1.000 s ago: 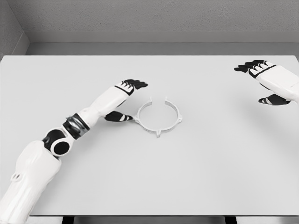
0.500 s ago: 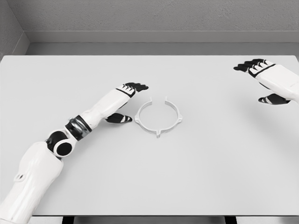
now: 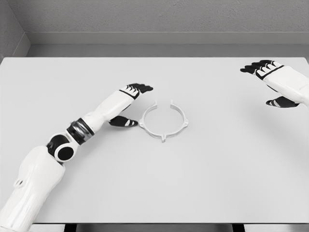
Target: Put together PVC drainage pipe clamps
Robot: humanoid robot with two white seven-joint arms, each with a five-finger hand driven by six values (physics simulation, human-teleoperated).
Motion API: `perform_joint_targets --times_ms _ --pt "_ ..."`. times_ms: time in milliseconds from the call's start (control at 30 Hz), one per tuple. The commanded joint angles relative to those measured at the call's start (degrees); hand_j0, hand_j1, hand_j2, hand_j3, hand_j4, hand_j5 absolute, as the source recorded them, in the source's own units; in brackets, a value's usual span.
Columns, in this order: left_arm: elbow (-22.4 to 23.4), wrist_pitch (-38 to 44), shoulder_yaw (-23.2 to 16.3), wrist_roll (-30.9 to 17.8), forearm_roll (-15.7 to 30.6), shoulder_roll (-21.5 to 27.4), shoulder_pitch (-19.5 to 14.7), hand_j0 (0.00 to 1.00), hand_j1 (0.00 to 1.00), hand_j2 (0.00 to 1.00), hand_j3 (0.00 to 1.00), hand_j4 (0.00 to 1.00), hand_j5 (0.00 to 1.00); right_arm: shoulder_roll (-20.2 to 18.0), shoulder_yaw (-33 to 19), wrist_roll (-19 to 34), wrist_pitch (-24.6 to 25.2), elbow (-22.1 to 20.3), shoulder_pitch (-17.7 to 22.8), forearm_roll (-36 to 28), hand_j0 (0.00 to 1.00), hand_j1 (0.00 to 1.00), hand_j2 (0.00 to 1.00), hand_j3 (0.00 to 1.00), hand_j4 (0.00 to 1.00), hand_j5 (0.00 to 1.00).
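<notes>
Risking nudging the clamp ring [image 3: 163,121] across the table [image 3: 217,169], left hand [image 3: 129,104] hovering beside it, fingers spread, gripping nothing.

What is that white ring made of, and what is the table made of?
The ring looks like thin white moulded plastic with a matte finish: even colour, small tabs on its rim and a gap at the far side. The table looks like a smooth, matte, pale grey board; no grain or shine shows, so its material is unclear.

White clamp ring [image 3: 163,122], pale grey table [image 3: 193,183], black-fingered white left robot hand [image 3: 128,102]
</notes>
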Motion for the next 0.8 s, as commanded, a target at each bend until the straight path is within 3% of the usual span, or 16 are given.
perform_joint_targets --times_ms 0,767 --pt "-0.04 0.02 0.04 0.03 0.40 0.03 0.00 1.00 1.00 1.00 1.00 1.00 1.00 -0.04 -0.02 -0.03 0.16 -0.03 0.00 -0.35 1.00 1.00 1.00 1.00 1.00 1.00" --pt "0.23 0.02 -0.31 0.03 -0.13 -0.85 -0.70 1.00 1.00 1.00 1.00 1.00 1.00 0.14 -0.02 -0.03 0.16 -0.21 0.00 -0.35 1.00 1.00 1.00 1.00 1.00 1.00"
